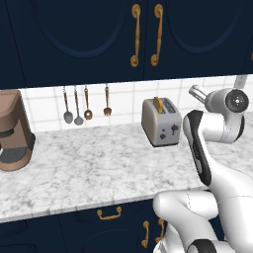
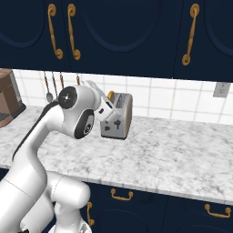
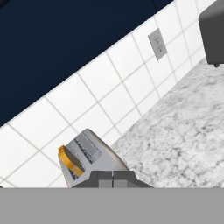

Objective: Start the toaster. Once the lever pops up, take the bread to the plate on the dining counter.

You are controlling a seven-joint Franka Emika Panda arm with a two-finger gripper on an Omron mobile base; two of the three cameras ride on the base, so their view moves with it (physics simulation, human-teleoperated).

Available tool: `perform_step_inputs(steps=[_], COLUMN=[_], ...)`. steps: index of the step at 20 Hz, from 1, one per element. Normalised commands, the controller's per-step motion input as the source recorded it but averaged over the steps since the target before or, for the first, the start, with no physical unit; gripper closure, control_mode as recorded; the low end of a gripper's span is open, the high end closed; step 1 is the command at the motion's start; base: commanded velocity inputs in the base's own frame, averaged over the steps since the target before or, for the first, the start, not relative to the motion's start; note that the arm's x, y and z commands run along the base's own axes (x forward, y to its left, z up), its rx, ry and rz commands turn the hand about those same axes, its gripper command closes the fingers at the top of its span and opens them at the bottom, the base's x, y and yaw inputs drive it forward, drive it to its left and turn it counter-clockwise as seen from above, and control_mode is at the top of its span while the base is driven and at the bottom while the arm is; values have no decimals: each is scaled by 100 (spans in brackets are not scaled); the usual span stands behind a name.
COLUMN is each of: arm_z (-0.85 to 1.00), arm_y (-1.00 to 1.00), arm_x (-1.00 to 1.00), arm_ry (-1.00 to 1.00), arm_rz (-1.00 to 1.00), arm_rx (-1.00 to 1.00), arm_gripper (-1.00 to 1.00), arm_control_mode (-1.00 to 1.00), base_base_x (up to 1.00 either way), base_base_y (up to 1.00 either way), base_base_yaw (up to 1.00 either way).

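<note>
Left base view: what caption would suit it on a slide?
Bread waits in the toaster on the marble counter, white arm alongside.

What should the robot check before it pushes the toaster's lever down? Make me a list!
1. Bread sits in a toaster slot: ok.
2. Lever on the narrow face, not yet pushed down: cannot tell, too small.
3. End effector shut, fingertips together for pressing: ok.
4. End effector lined up over the lever: not ok, it hangs near the toaster's top.
5. Toaster upright on the marble worktop: ok.
6. Coffee machine far from the path: ok.
</note>
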Motion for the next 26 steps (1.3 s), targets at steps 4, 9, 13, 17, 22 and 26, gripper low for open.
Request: perform_step_inputs(steps=[4, 9, 13, 17, 22, 26], arm_z=[0, 0, 0, 0, 0, 0], arm_y=[0, 0, 0, 0, 0, 0], arm_x=[0, 0, 0, 0, 0, 0], arm_ry=[0, 0, 0, 0, 0, 0], arm_rz=[0, 0, 0, 0, 0, 0], arm_rx=[0, 0, 0, 0, 0, 0], arm_gripper=[100, 100, 100, 100, 100, 100], arm_control_mode=[-100, -100, -100, -100, -100, -100], base_base_x=[0, 0, 0, 0, 0, 0], base_base_y=[0, 0, 0, 0, 0, 0], base_base_yaw=[0, 0, 0, 0, 0, 0])
